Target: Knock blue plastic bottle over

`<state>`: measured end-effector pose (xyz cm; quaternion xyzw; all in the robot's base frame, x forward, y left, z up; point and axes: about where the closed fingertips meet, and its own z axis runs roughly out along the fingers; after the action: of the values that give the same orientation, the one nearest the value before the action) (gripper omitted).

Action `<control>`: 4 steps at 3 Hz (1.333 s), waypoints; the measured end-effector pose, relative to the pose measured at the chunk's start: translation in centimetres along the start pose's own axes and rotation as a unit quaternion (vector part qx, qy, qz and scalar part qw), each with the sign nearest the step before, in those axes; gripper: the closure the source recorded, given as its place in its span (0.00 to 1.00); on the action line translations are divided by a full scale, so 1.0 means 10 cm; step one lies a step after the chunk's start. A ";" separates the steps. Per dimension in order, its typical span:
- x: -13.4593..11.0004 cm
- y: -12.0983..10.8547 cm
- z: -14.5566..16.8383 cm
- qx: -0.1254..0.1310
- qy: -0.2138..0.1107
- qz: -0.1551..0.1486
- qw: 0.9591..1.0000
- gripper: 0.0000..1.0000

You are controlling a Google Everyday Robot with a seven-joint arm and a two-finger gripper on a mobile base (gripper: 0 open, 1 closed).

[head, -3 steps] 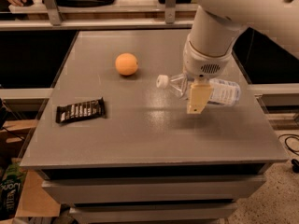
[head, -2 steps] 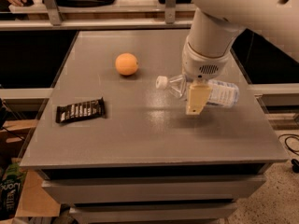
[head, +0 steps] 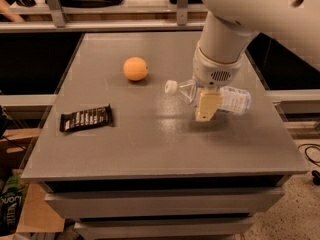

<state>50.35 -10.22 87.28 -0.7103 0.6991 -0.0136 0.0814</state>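
Note:
The blue plastic bottle (head: 235,99) lies on its side on the grey table (head: 150,144), right of centre. Its white cap (head: 171,87) points left and its labelled body points right. My gripper (head: 207,107) hangs from the white arm just in front of the bottle's middle and covers part of it. Its tan fingers (head: 209,103) point down at the table, open wide but seen edge-on, with no gap showing and nothing held between them.
An orange ball (head: 135,68) sits on the table to the left of the bottle's cap. A dark snack bar wrapper (head: 86,118) lies near the table's left front. The table's right edge (head: 285,129) is close to the bottle's base.

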 end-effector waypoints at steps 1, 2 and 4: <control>-0.01 0.00 0.00 -0.002 -0.004 0.000 1.000 0.00; 0.00 0.00 -0.05 0.000 -0.005 -0.001 1.000 0.00; 0.21 -0.08 -0.39 0.017 -0.016 -0.003 1.000 0.00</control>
<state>50.68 -12.68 91.01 -0.7113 0.6949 -0.0139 0.1044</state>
